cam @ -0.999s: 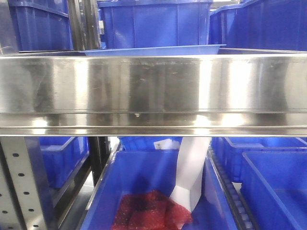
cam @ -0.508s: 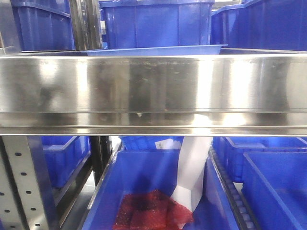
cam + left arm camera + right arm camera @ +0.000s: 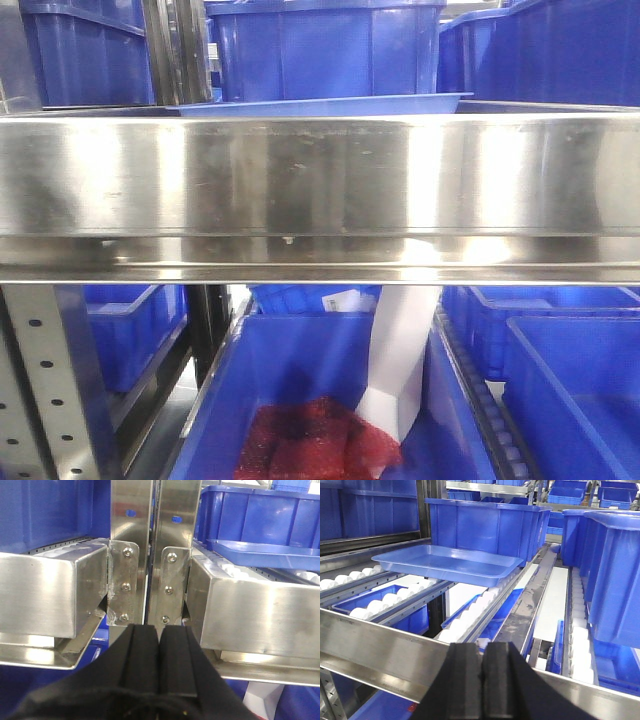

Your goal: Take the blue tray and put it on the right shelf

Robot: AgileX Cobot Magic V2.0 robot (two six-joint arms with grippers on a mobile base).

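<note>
The blue tray (image 3: 449, 564) lies flat on the white rollers of the right shelf (image 3: 320, 180), just behind its broad shiny front lip. In the front view only the tray's rim (image 3: 320, 104) shows above the lip. My right gripper (image 3: 483, 650) is shut with nothing in it, in front of the lip and well short of the tray. My left gripper (image 3: 159, 630) is also shut and empty. It faces the steel posts where two shelf sections meet, and the tray (image 3: 265, 555) is off to its right.
Deep dark-blue bins (image 3: 485, 525) stand behind the tray and at its right (image 3: 615, 580). Below the shelf a blue bin (image 3: 300, 380) holds a red mesh bag (image 3: 315, 440) and a white card piece (image 3: 400, 360). A perforated grey upright (image 3: 45, 380) stands lower left.
The front view wobbles by a few pixels. The tray stays where it was on the shelf.
</note>
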